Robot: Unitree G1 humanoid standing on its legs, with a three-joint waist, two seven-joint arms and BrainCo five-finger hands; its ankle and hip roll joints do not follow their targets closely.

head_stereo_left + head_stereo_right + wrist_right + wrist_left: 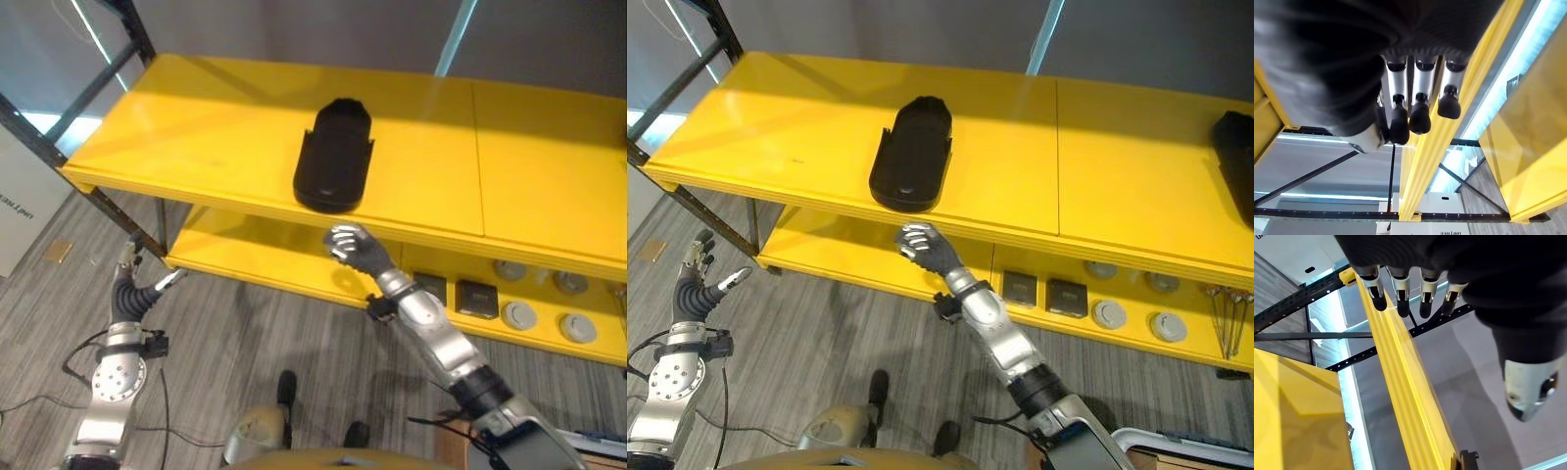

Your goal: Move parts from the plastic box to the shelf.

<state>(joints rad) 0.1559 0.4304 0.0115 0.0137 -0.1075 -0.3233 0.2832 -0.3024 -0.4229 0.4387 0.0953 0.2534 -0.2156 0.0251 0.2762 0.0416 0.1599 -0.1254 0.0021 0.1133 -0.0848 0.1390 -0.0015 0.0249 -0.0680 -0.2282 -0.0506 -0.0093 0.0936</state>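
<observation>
The left eye view showed a black part (334,158) lying on the top board of the yellow shelf (196,127), near its front edge, with a second black part (1236,157) at the shelf's far right in the right eye view. Just below that front edge the right hand (355,250) hung with its fingers (1419,105) loosely curled and holding nothing. The left hand (130,279) was high over the grey floor (245,343), its fingers (1400,296) straight and empty.

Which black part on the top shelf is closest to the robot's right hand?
The black part lying mid-shelf, just above the right hand. The other black part sits at the far right edge.
</observation>
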